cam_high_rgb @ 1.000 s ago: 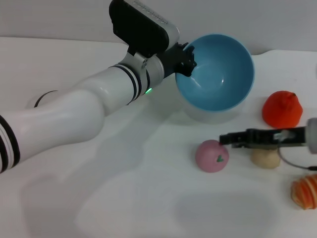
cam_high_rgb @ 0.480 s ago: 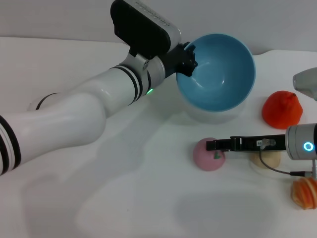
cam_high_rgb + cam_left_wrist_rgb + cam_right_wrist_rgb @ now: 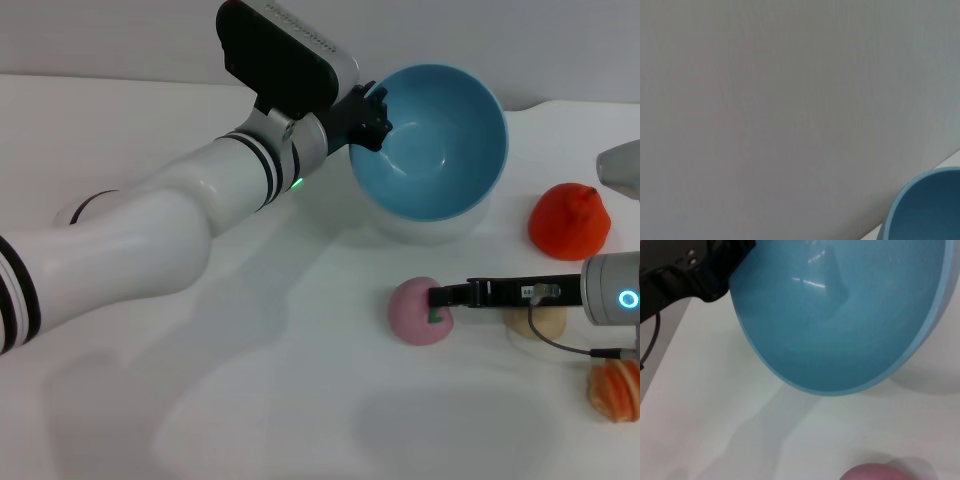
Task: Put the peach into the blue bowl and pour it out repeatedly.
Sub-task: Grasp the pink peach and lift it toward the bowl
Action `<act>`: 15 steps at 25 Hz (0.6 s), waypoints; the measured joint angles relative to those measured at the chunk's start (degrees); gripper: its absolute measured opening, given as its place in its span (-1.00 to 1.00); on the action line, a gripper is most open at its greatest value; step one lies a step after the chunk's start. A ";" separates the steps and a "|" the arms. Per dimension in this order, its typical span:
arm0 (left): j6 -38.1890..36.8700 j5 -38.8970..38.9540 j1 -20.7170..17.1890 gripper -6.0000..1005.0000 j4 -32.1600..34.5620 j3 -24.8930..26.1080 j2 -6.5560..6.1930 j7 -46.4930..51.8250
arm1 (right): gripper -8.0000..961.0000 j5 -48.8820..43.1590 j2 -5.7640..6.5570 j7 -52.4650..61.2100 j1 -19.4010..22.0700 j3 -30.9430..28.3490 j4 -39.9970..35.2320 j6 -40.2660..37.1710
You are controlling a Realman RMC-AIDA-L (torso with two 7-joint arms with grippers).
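My left gripper (image 3: 372,118) is shut on the near rim of the blue bowl (image 3: 432,140) and holds it lifted and tilted, its empty inside facing the camera. The pink peach (image 3: 418,311) lies on the white table below and in front of the bowl. From the right, my right gripper (image 3: 440,297) reaches in low, slanting down, its black tip against the peach's right side. The right wrist view shows the bowl (image 3: 840,325) close up, the left gripper (image 3: 715,270) on its rim and the peach's top (image 3: 875,473) at the lower edge. In the left wrist view only the bowl's rim (image 3: 927,210) shows.
An orange-red pointed fruit (image 3: 569,221) sits at the right of the table. A beige lump (image 3: 535,322) lies just behind the right gripper, and an orange striped item (image 3: 615,388) is at the right edge. The big white left arm (image 3: 150,230) crosses the table's left half.
The right gripper came leftward onto the peach, then eased back slightly. The peach shifted a little to the left. The bowl stays held and has moved slightly left.
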State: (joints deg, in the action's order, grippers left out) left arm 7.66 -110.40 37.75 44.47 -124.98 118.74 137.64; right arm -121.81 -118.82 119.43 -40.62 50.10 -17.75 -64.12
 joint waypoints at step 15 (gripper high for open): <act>-11.55 0.18 2.00 -0.99 -1.19 5.50 -0.12 0.03 | -0.90 10.76 0.05 -13.88 8.47 -0.42 -24.88 -23.93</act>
State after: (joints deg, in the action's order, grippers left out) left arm -3.89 -110.22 39.75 43.28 -119.48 118.62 137.67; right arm -111.06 -118.77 105.55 -32.15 49.69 -42.63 -88.06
